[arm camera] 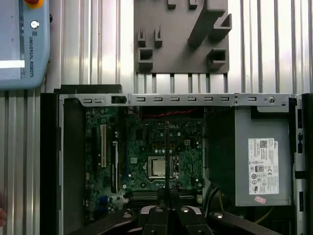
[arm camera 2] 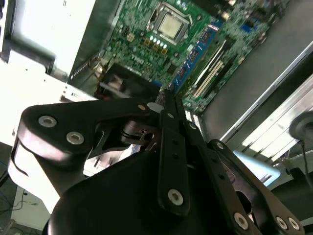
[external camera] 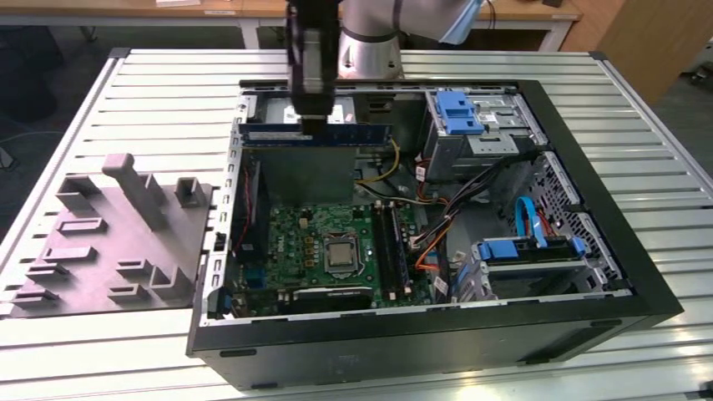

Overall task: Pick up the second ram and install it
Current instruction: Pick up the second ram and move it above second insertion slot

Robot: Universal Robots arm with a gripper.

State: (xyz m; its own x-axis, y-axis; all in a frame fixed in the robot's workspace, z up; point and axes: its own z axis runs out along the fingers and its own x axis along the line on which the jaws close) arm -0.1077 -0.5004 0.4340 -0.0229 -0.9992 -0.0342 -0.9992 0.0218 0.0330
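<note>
I have the gripper [external camera: 313,124] pinched narrow on the second ram [external camera: 334,134], gripping its top edge near the middle. In the exterior view the stick hangs level and on edge under the fingers, its flat blue-green face toward the camera. It sits over the open computer case [external camera: 446,334], at the end where the power supply [arm camera: 254,156] is.

The first wrist view looks straight down the tool. There the stick is a thin dark line seen edge-on, running from the fingertips across the motherboard [external camera: 323,242] just beside the processor socket [arm camera: 157,166]. The exterior view shows the stick's full length, and this one shows how it lines up over the board.

The second wrist view gives me the black finger linkages drawn together, with the green board beyond them. I cannot make out the stick itself there.

The long black slots [external camera: 385,242] lie next to the socket. Outside the case, a grey fixture block [external camera: 112,242] rests on the slatted table [external camera: 646,100]. A teach pendant [arm camera: 22,44] lies near it in the first wrist view.
</note>
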